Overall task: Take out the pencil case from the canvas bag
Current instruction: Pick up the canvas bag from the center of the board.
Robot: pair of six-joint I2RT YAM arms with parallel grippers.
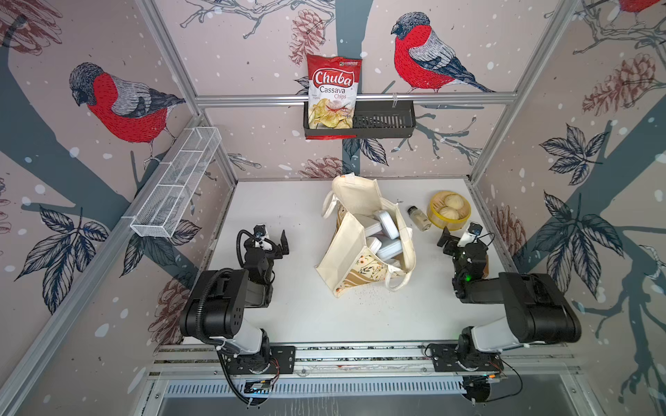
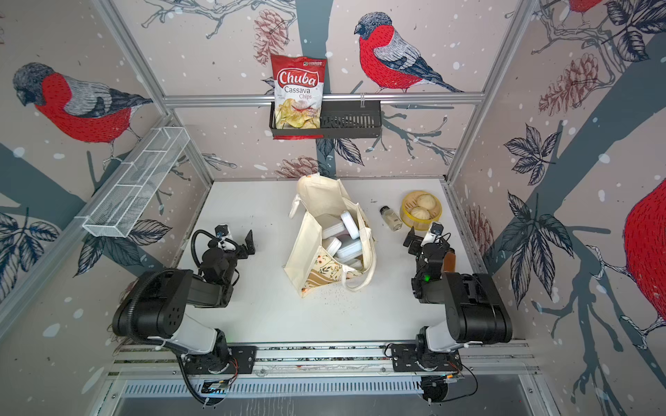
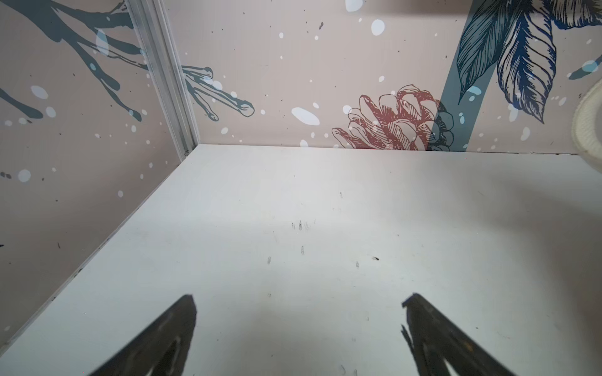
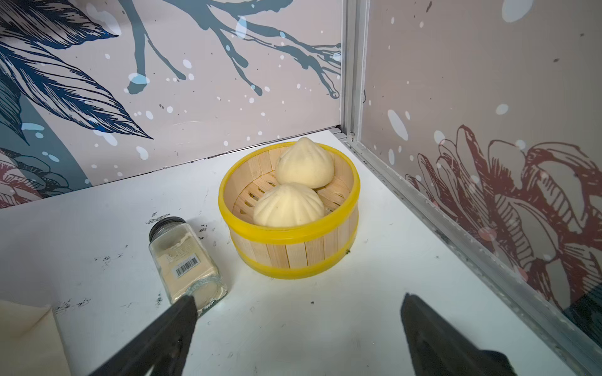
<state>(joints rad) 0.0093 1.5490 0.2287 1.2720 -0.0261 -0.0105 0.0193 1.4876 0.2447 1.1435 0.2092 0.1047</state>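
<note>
- My left gripper (image 1: pixel 274 239) hovers near the left edge of the white worktop (image 1: pixel 288 306). Its jaws are spread wide and hold nothing.
- In the left wrist view, only bare worktop lies between those fingertips (image 3: pixel 182 312), all the way to the back-left corner.
- My right gripper (image 1: pixel 456 236) sits near the right edge. Its jaws are also spread wide and empty.
- The canvas bag (image 1: pixel 360 205) stands mid-worktop, nearer the back edge, between my two grippers and apart from both.
- Its mouth gapes upward. One loop handle (image 1: pixel 400 282) droops onto the worktop on its front-right side.
- Several pale grey cases (image 1: pixel 387 224) are stacked loosely inside, and they show in both top views. Which one is the pencil case I cannot tell.
- A spice jar (image 4: pixel 187 260) lies on its side between the bag and a yellow-rimmed steamer basket (image 4: pixel 290 257) in the back-right corner.
- The jar is just beside the basket and not touching it. Two buns (image 4: pixel 288 205) sit in the basket.
- In the right wrist view one fingertip (image 4: pixel 182 312) overlaps the jar's base. I cannot tell whether it touches.
- An amber bottle (image 2: pixel 448 261) stands by my right wrist against the right edge.
- Dark specks (image 1: pixel 367 293) dot the worktop at the bag's front corner.
- The front strip of the worktop and the strip left of the bag are open.
</note>
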